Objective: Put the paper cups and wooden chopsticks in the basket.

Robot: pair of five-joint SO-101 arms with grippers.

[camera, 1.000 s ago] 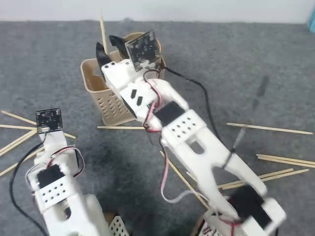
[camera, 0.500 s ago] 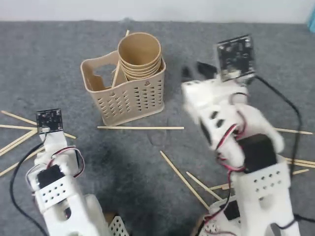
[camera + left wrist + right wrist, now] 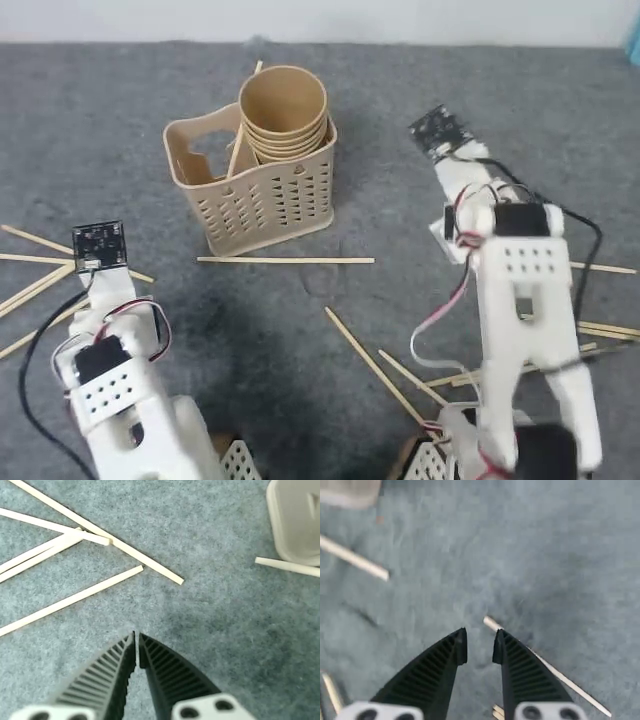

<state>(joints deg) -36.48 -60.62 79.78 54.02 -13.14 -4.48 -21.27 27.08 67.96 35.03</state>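
Seeing paper cups (image 3: 283,105) stacked in basket (image 3: 250,205), so judging that part done. Spotting many wooden chopsticks (image 3: 285,260) lying loose on table (image 3: 120,120), pickup pending. Hovering w/ left claw (image 3: 136,645) together, right claw (image 3: 479,646) slightly apart, both empty.

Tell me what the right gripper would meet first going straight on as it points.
Likely the gray carpet, with the right gripper landing beside the end of a chopstick just ahead of it; depth is unclear, so the chopstick could come first.
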